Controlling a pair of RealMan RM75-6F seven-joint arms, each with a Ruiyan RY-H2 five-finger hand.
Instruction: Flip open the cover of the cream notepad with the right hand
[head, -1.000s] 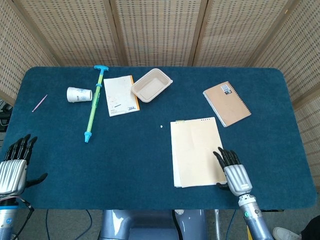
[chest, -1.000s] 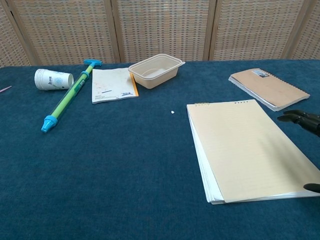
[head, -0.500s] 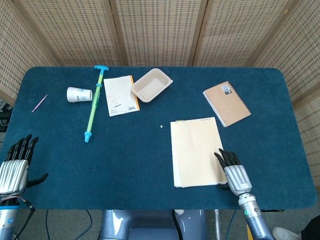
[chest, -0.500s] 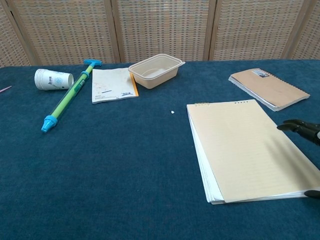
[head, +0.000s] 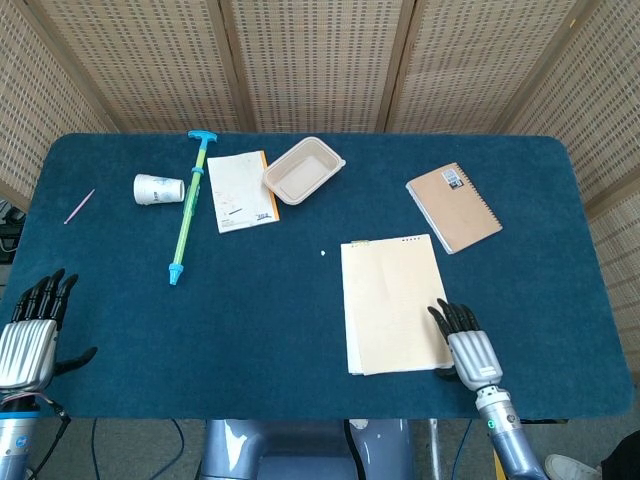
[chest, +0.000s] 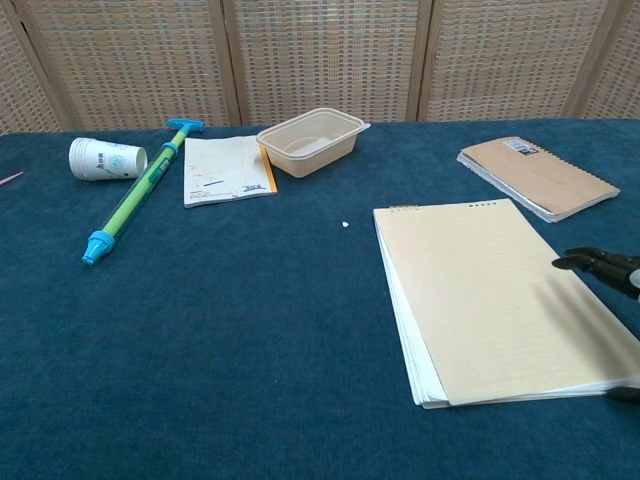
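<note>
Right hand (head: 470, 347) sat at the notepad's (head: 395, 302) near right corner, fingers apart, holding nothing — I'd hook that edge just beside the fingertips and lift slowly.

Right hand (head: 470, 349) drawn slightly back toward near edge of cream notepad (head: 395, 303).

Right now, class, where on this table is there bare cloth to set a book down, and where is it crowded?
Bare cloth spans the near-left, bordered by the green pump, the left hand and the cream notepad. Crowded: the far-left, with paper cup, printed sheet and tray. The right hand sits by the notepad's near-right corner.
</note>
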